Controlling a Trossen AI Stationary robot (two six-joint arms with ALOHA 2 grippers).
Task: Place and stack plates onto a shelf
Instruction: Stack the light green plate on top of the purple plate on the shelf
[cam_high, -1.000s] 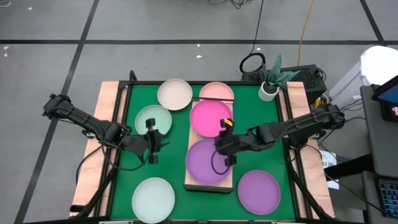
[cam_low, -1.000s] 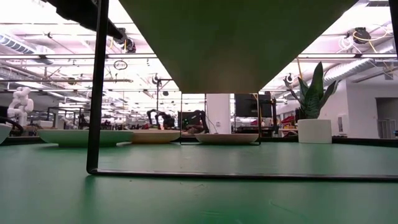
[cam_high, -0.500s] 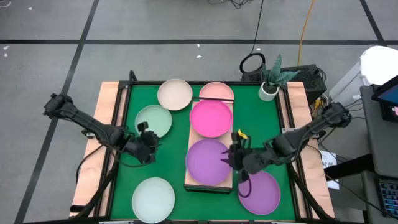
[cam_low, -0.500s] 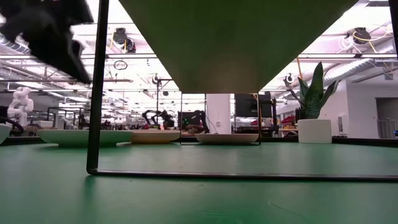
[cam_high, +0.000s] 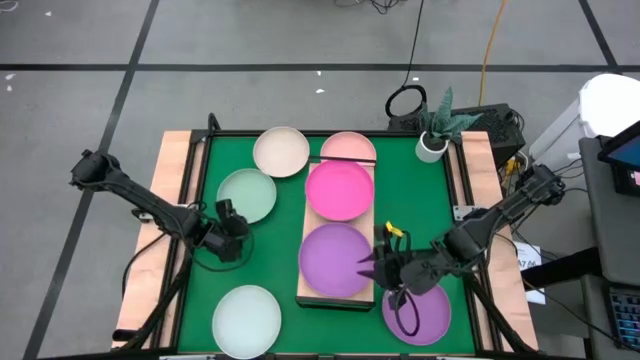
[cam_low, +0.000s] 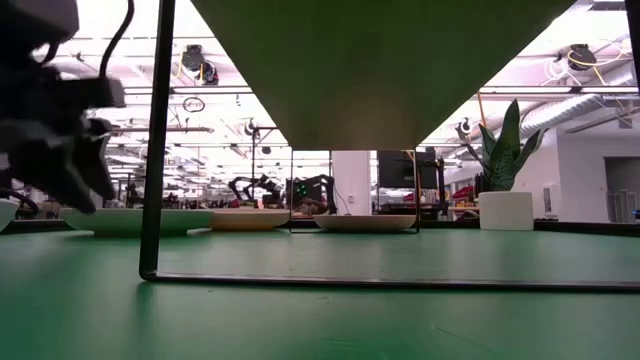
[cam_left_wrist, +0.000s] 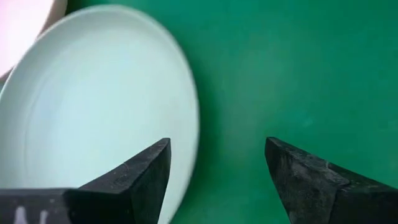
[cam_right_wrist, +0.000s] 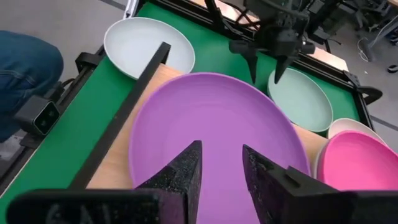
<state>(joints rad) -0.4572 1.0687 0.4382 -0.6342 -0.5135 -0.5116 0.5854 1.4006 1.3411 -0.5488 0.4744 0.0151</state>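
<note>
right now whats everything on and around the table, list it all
magenta plate: one, on the shelf's far half
purple plate on shelf: one, on its near half
purple plate on mat: one, near right corner, partly under the right gripper
pale pink plate: one, at the shelf's far end
cream plate: one, far side of the mat
mint green plate: one, left of the shelf
pale blue-white plate: one, near left corner
shelf: one, light wood, mid-table
potted plant: one, green in a white pot, far right corner
left gripper: open, beside the mint green plate
right gripper: open, at the shelf's near right edge
</note>
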